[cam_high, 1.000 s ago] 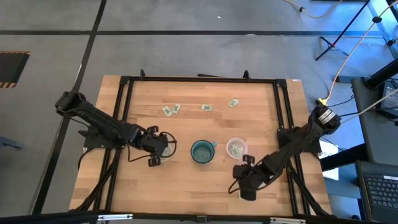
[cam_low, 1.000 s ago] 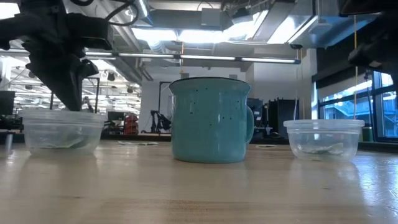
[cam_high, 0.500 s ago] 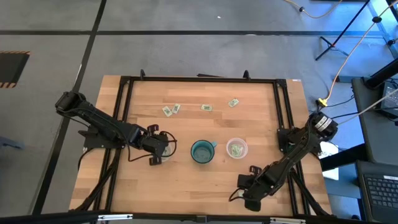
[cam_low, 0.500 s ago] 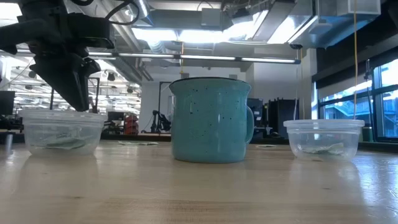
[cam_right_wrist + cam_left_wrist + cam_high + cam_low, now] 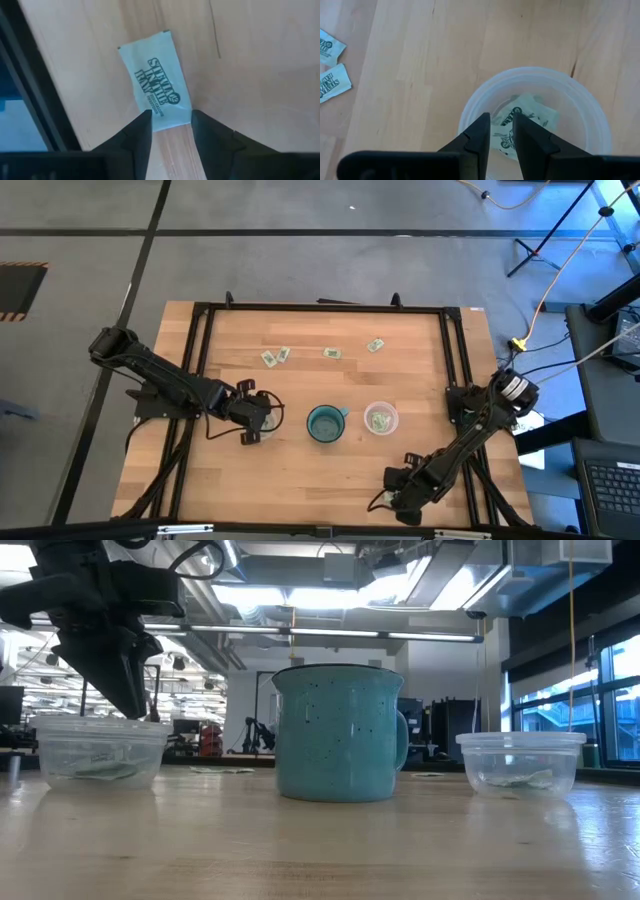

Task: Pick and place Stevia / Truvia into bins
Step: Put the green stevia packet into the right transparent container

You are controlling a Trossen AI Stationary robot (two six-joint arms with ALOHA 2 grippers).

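Note:
My left gripper (image 5: 260, 420) (image 5: 502, 127) hangs open over the left clear cup (image 5: 98, 752) (image 5: 580, 105). Its fingertips are at rim height, above green-and-white packets (image 5: 520, 120) that lie on the cup's bottom. My right gripper (image 5: 400, 498) (image 5: 170, 125) is low at the table's near right. It is open, with one finger on each side of the end of a pale green packet (image 5: 154, 85) lying flat on the wood. The right cup (image 5: 380, 418) (image 5: 520, 762) holds packets too. Several loose packets (image 5: 276, 356) (image 5: 332, 353) (image 5: 376, 345) lie flat toward the far edge. My right gripper comes at the lone packet from above, along its length. Its fingers (image 5: 141, 131) flank the packet's nearer end (image 5: 167, 116), which lies flat on the table. Whether they touch its edges I cannot tell.
A teal mug (image 5: 324, 423) (image 5: 338, 730) stands between the two cups. The black frame rail (image 5: 35, 90) runs close beside the packet at the right gripper. Bare wood lies between the cups and the far packets.
My right arm has drawn back from beside the right cup toward the table's near edge and gone down, leaving the low view. My left gripper has stayed over the left cup.

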